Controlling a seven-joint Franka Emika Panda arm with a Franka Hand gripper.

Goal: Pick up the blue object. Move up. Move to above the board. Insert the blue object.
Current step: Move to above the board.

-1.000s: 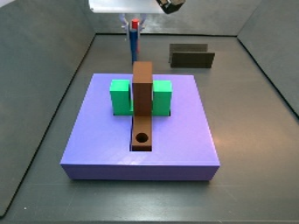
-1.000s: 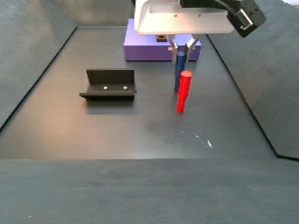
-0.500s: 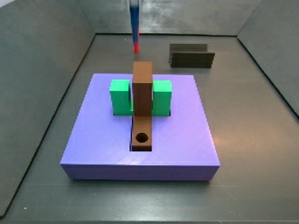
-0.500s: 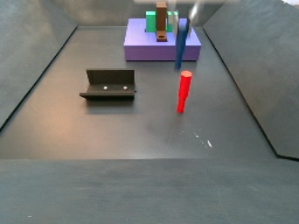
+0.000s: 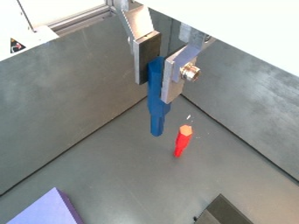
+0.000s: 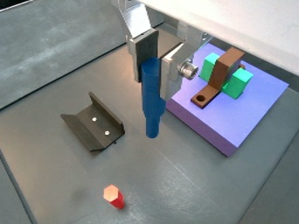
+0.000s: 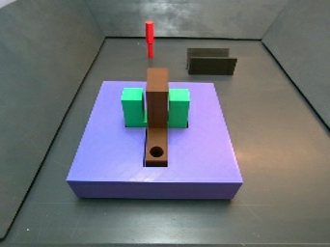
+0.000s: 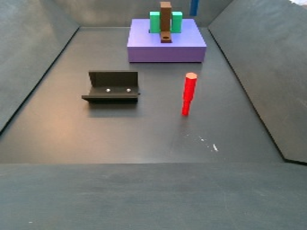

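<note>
My gripper (image 5: 159,66) is shut on the blue object (image 5: 156,109), a thin blue stick that hangs straight down from the jaws, high above the floor. Both wrist views show this, gripper (image 6: 158,61) and stick (image 6: 149,109) alike. The stick's lower end is narrower and blue; I see no red tip on it. The board (image 7: 157,111), a brown plank with a round hole near its front end, lies on the purple platform (image 7: 194,159). It also shows in a side view (image 8: 166,22) and a wrist view (image 6: 219,77). The gripper is out of both side views.
A red peg (image 8: 188,93) stands upright alone on the floor, also in a side view (image 7: 150,39) and both wrist views (image 5: 183,141) (image 6: 112,196). A green block (image 7: 133,106) straddles the board. The fixture (image 8: 111,87) stands on the floor.
The gripper has risen with the blue stick and left both side views through the top. The red peg has stayed standing on the floor.
</note>
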